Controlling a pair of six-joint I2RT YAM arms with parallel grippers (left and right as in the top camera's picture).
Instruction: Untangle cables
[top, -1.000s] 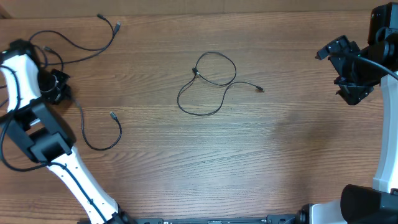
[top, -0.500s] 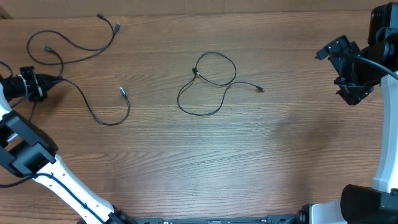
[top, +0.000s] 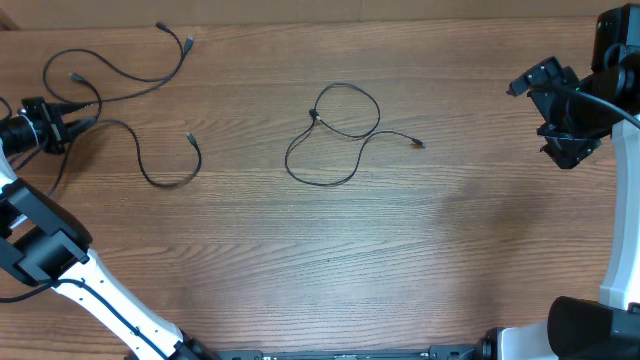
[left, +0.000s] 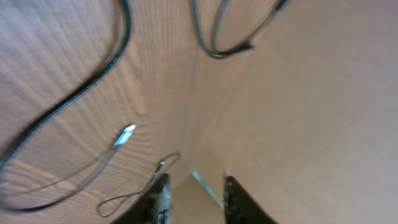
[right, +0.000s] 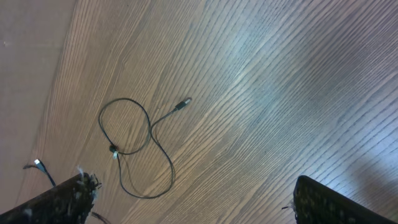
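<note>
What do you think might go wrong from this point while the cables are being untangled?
1. The left end effector has its jaws parted, with the lower cable running right up to it. If the cable snags on a finger, it may be dragged across the upper cable close by.
2. The middle cable crosses itself at a small knot. Pulling one end could tighten it.

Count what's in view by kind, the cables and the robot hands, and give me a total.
Black cables: 3
Robot hands: 2, left hand and right hand
Total: 5
</note>
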